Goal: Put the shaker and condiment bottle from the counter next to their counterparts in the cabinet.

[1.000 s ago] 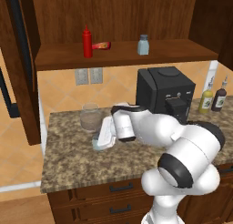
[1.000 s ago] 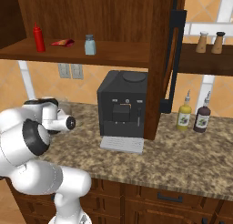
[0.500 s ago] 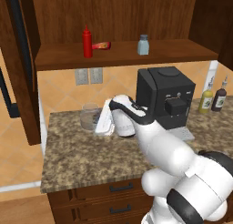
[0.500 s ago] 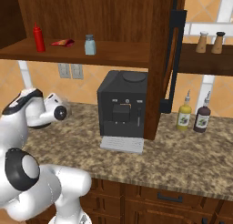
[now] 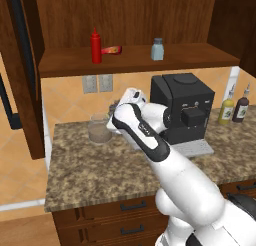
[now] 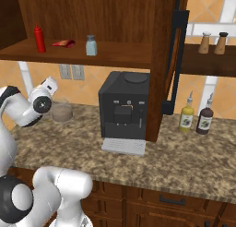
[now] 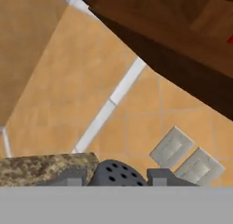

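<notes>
In the hand view a dark grey perforated cap of the shaker (image 7: pixel 116 173) sits between my gripper's (image 7: pixel 115 176) two fingertips, which are shut on it. The hand (image 5: pixel 131 97) hangs above the counter (image 5: pixel 90 175), right of a glass jar (image 5: pixel 99 129) and below the cabinet shelf (image 5: pixel 135 63). On the shelf stand the tall red squeeze bottle (image 5: pixel 95 46) and the twin shaker (image 5: pixel 157 49). The small red condiment bottle (image 5: pixel 111 50) with its yellow patch lies on its side beside the tall bottle. The same shelf items appear from the right: tall bottle (image 6: pixel 39 38), condiment bottle (image 6: pixel 63 43), twin shaker (image 6: pixel 91 45).
A black coffee machine (image 5: pixel 182 107) stands right of the hand. Two sauce bottles (image 6: pixel 186 117) (image 6: pixel 204 120) sit at the counter's far right. An open cabinet door (image 5: pixel 20 70) hangs at the left. Wall outlets (image 7: pixel 170 148) are ahead of the hand.
The hand has risen from beside the glass jar, up and to the right toward the shelf, with the shaker in its fingers. The forearm has stretched out.
</notes>
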Tool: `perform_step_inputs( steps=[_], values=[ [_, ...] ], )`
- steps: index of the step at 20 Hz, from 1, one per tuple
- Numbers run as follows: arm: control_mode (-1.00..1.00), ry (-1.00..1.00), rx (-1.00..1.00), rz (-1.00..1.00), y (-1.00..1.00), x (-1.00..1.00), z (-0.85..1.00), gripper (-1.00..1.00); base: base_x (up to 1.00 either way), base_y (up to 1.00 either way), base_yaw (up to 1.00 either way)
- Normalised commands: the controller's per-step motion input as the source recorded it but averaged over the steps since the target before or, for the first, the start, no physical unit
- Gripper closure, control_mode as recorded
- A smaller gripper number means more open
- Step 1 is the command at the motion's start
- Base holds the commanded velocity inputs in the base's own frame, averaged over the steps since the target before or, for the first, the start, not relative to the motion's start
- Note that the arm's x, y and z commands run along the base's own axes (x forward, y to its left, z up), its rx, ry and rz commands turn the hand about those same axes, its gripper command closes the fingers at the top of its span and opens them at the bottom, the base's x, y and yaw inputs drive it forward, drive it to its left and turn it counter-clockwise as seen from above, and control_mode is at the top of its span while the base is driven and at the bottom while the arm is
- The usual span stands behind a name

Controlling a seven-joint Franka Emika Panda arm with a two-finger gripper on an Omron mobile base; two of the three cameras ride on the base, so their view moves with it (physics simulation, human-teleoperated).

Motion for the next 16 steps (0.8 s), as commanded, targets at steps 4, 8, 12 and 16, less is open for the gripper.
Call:
perform_step_inputs(
  steps=[4,8,12,16],
  values=[
    [-1.00,-0.18,-0.05,-0.21,-0.60,-0.40,0.87,1.00,0.00,0.00,0.00],
    [-1.00,-0.21,-0.05,-0.19,-0.72,-0.51,0.86,1.00,0.00,0.00,0.00],
    [-1.00,-0.23,-0.02,-0.14,-0.74,-0.55,0.86,1.00,0.00,0.00,0.00],
    [-1.00,-0.25,0.00,-0.10,-0.72,-0.58,0.80,1.00,0.00,0.00,0.00]
  ],
)
